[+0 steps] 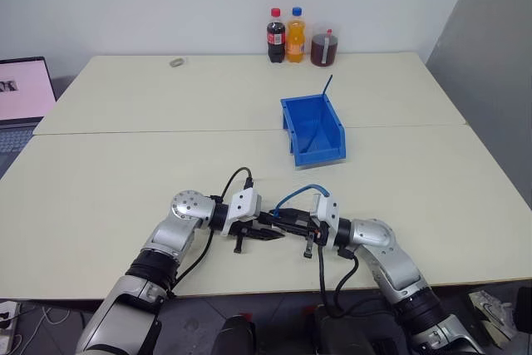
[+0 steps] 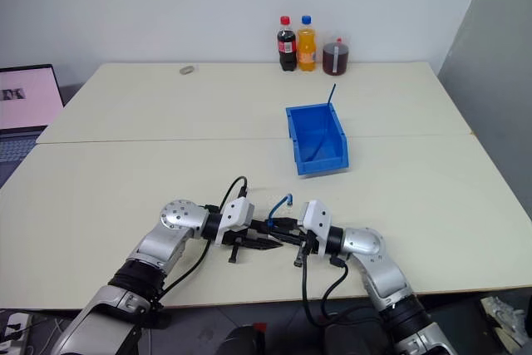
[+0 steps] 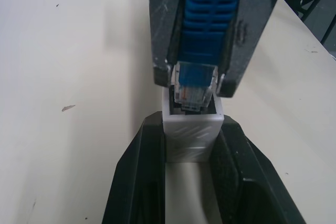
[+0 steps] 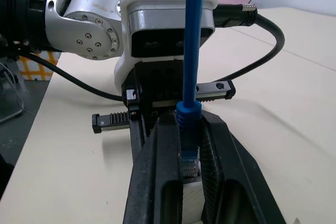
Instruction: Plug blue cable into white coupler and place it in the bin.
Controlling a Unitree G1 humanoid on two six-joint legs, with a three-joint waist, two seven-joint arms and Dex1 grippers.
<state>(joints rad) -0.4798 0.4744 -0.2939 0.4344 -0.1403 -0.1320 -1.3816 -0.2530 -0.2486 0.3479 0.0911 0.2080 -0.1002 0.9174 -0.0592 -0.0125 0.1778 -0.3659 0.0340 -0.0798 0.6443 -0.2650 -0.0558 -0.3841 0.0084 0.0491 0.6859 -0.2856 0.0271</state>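
My two grippers meet tip to tip above the near edge of the table. In the left wrist view my left gripper (image 3: 191, 124) is shut on the white coupler (image 3: 191, 135), socket facing outward. Opposite it, my right gripper (image 3: 194, 80) is shut on the blue cable (image 3: 210, 19) at its ribbed boot. The clear plug (image 3: 195, 92) sits in the mouth of the socket, partly inside. The rest of the cable (image 1: 293, 194) arcs up over the right wrist. The bin (image 1: 313, 129) stands further back on the table, to the right, apart from both grippers.
Two bottles (image 1: 285, 36) and a dark jar (image 1: 324, 49) stand at the table's far edge. A laptop (image 1: 23, 89) sits at the far left, and a small ring-like object (image 1: 176, 62) lies at the back. A thin blue strand (image 1: 327, 87) sticks up from the bin's far corner.
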